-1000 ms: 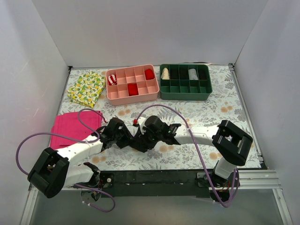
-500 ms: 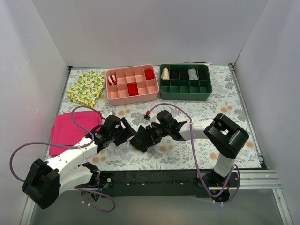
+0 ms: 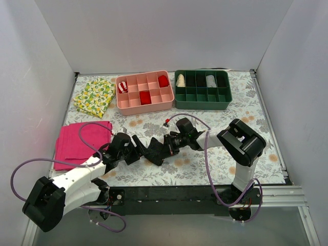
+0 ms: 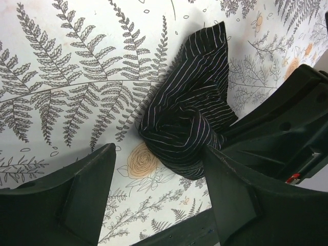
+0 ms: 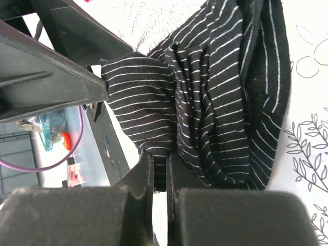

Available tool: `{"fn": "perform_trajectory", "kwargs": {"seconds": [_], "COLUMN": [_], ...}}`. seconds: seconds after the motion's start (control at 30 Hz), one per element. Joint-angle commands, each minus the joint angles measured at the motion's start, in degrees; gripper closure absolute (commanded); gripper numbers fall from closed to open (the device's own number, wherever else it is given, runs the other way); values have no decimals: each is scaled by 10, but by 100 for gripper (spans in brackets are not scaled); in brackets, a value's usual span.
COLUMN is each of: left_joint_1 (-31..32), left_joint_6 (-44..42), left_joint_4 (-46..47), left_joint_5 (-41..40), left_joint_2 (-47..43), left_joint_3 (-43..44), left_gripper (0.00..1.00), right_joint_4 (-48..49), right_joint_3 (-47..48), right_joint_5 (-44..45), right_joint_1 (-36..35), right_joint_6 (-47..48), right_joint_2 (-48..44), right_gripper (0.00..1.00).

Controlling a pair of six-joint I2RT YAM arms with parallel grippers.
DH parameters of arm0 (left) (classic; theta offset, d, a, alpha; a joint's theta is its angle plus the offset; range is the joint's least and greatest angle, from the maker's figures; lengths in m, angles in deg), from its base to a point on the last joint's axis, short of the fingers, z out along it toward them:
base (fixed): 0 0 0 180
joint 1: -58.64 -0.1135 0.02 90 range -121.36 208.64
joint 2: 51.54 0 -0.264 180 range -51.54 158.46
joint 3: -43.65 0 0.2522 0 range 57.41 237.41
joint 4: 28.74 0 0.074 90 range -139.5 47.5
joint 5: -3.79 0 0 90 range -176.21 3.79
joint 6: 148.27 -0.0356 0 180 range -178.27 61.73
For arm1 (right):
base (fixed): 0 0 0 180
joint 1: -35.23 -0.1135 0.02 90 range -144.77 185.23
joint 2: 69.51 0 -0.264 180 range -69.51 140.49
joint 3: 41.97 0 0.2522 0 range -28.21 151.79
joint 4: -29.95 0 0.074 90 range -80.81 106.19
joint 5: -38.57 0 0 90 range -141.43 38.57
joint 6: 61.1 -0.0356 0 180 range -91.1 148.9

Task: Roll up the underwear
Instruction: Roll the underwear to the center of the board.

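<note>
Black pinstriped fabric underwear (image 4: pixel 187 120) bunched, half-twisted on fern-print bench (image 4: pixel 61 77), midway between both arms. Right gripper (image 5: pixel 160 164) pinches one fabric edge, likely anchoring it so twist holds. Left gripper (image 4: pixel 158 154) spread, straddling bundle's end, seemingly set to re-grip.

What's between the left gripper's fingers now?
In the left wrist view, the underwear bunches against one finger of the left gripper; bare table separates it from the other finger.
</note>
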Motion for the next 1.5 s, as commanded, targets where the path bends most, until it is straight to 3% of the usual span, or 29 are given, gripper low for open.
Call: {"fn": "perform_trajectory", "kwargs": {"seconds": [0.0, 0.2, 0.57, 0.77, 0.8, 0.9, 1.0, 1.2, 1.47], "left_joint_1": [0, 0, 1, 1, 1, 1, 1, 1, 1], "left_joint_6": [-4, 10, 23, 27, 27, 24, 16, 6, 6], "left_joint_4": [40, 63, 49, 40, 41, 40, 40, 40, 25], "left_joint_5": [11, 7, -10, -13, -13, -9, -9, -2, -1], "left_joint_2": [4, 27, 59, 68, 70, 77, 83, 96, 104], "left_joint_3": [-17, -16, -10, -10, -10, -7, -2, 7, 21], "left_gripper": [34, 36, 53, 60, 60, 61, 62, 63, 63], "right_joint_4": [-57, -79, -159, -196, -207, -243, -278, -293, -310], "right_joint_3": [9, 18, 58, 70, 77, 82, 86, 81, 119], "right_joint_5": [5, 9, 26, 63, 90, 164, 240, 336, 363], "right_joint_1": [0, -1, -4, -21, -25, -43, -60, -89, -146], "right_joint_6": [8, 25, 88, 123, 140, 166, 200, 268, 324], "right_joint_2": [25, 18, 4, -20, -36, -82, -126, -193, -163], "right_gripper": [99, 98, 95, 79, 71, 58, 53, 50, 49]}}
